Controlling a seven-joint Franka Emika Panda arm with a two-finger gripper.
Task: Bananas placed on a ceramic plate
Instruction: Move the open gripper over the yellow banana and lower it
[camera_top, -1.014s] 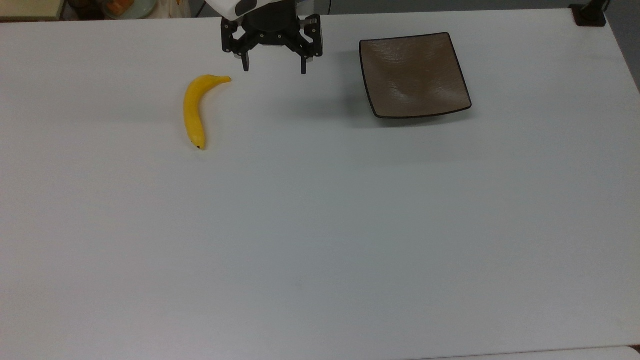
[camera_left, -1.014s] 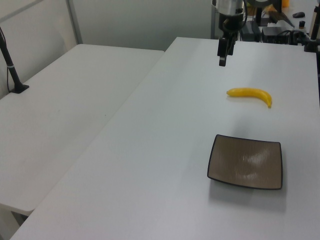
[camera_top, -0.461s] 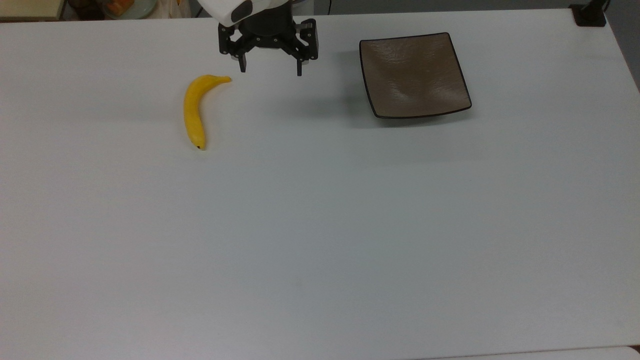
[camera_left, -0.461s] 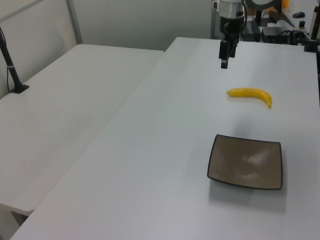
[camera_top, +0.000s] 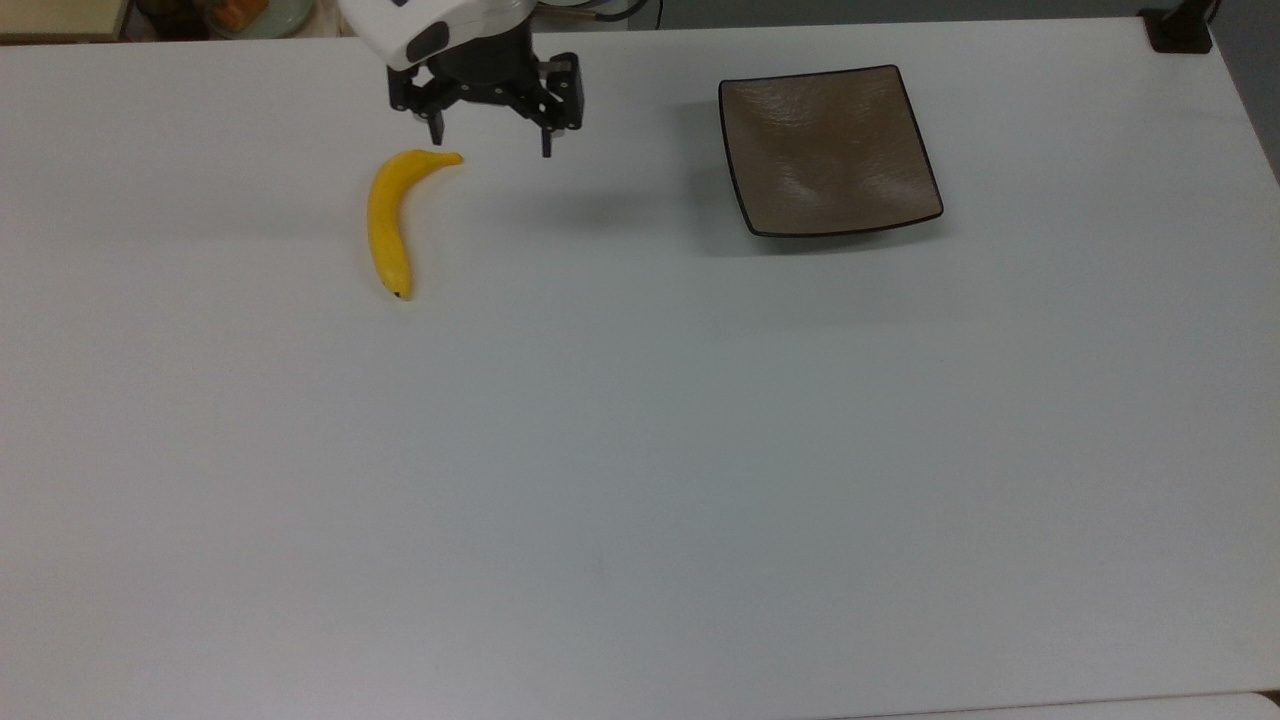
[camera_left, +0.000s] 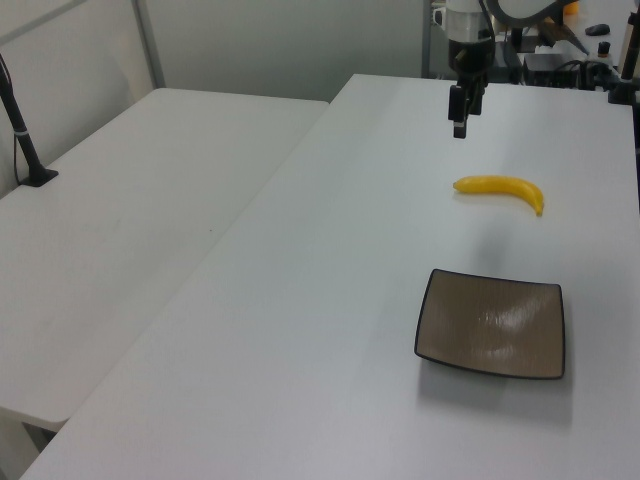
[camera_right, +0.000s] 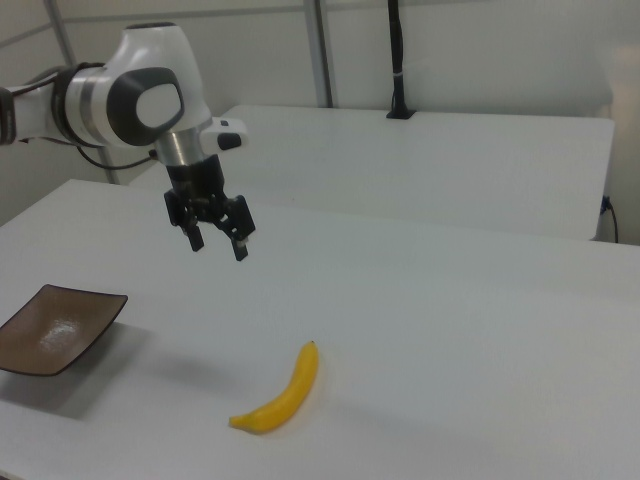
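In the top view, the gripper (camera_top: 490, 148) hung with its fingers spread wide and nothing between them, just beside the stem end of the banana (camera_top: 389, 217) toward the top view's right. That spread suited an approach, since the fruit was not yet straddled. The banana lay flat on the white table (camera_top: 640, 450), well apart from the ceramic plate (camera_top: 828, 150), which sat bare further toward the top view's right.

In the left view, the gripper (camera_left: 458, 122) hovered above the table beyond the banana (camera_left: 501, 188), clear of it, likely to leave room for a descent. The plate (camera_left: 492, 323) rested nearer the camera, with nothing on it.

In the right view, the open gripper (camera_right: 218, 241) pointed downward with the plate (camera_right: 55, 328) and the banana (camera_right: 283, 393) lying to either side below it, so the carry would be short once the fruit was lifted.
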